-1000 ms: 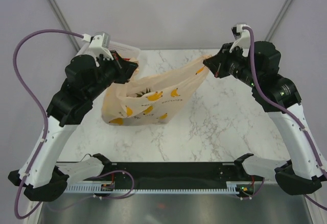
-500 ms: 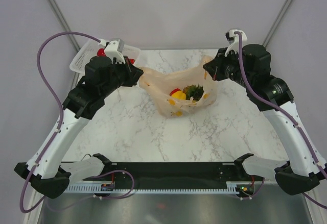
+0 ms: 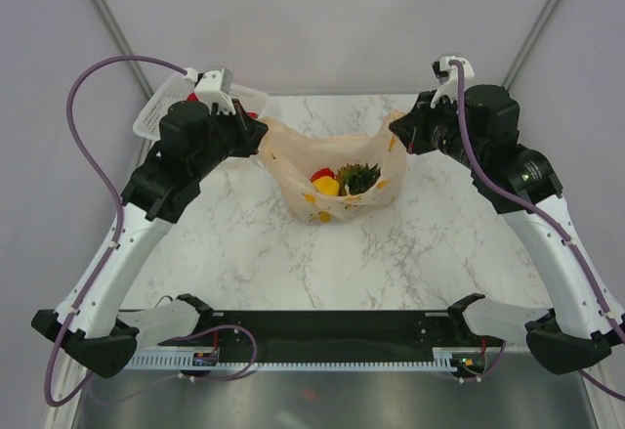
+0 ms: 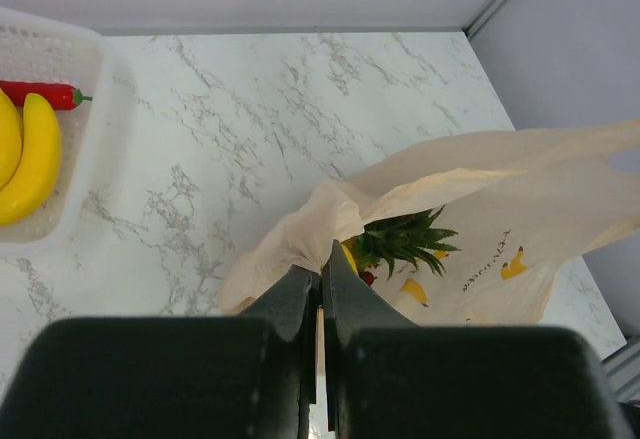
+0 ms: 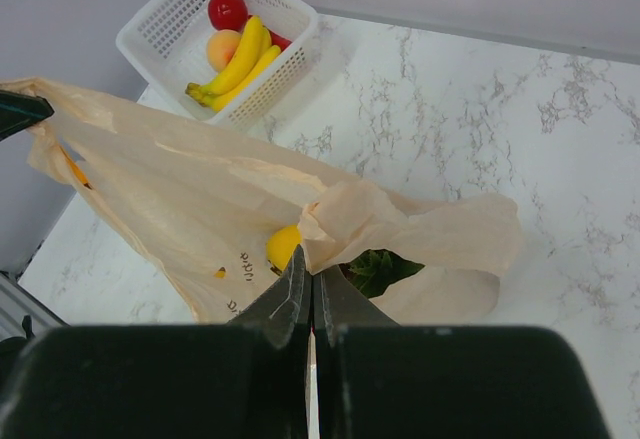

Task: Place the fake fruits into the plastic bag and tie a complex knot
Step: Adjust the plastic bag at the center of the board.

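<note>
The peach plastic bag (image 3: pixel 337 190) hangs stretched between both grippers over the middle of the table, mouth up. My left gripper (image 3: pixel 262 137) is shut on the bag's left handle (image 4: pixel 300 244). My right gripper (image 3: pixel 395 136) is shut on the right handle (image 5: pixel 345 221). Inside the bag lie fake fruits: a pineapple with a green crown (image 3: pixel 359 175), a yellow fruit (image 5: pixel 284 245) and a red one (image 3: pixel 320 174). More fruits sit in the white basket (image 5: pixel 168 21): bananas (image 5: pixel 240 59), a red apple (image 5: pixel 228 9), a peach (image 5: pixel 221 49) and a red chili (image 4: pixel 40 94). A knot is not in view.
The white lattice basket (image 3: pixel 156 112) stands at the table's far left corner, behind my left arm. Grey walls close in the back and both sides. A black rail (image 3: pixel 332 326) with the arm bases runs along the near edge.
The left gripper has come down a little with its handle. The bag has swung towards the table's middle, and the fruits inside now show from above.
</note>
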Robot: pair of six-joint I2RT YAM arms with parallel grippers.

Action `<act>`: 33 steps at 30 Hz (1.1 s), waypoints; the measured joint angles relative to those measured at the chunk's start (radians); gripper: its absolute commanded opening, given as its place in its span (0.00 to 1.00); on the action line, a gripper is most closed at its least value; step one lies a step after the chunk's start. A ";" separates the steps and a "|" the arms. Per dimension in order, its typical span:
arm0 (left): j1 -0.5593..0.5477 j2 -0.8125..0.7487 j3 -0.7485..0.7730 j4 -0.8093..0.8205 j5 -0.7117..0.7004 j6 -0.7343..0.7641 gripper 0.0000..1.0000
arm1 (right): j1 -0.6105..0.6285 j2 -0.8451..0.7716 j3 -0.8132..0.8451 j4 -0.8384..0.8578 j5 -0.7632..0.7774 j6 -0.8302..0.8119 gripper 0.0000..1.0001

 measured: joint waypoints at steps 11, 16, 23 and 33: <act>0.021 -0.005 0.011 0.000 0.000 0.019 0.04 | 0.000 0.001 0.031 -0.008 -0.003 0.002 0.00; 0.024 -0.010 0.031 0.000 0.000 0.028 0.05 | -0.001 0.006 0.095 -0.018 -0.015 0.004 0.00; 0.026 -0.049 0.031 -0.001 -0.010 0.032 0.08 | -0.001 -0.027 0.030 0.004 -0.025 0.005 0.00; 0.026 -0.061 0.024 0.000 -0.018 0.079 0.80 | -0.001 -0.059 -0.085 0.007 -0.043 0.016 0.00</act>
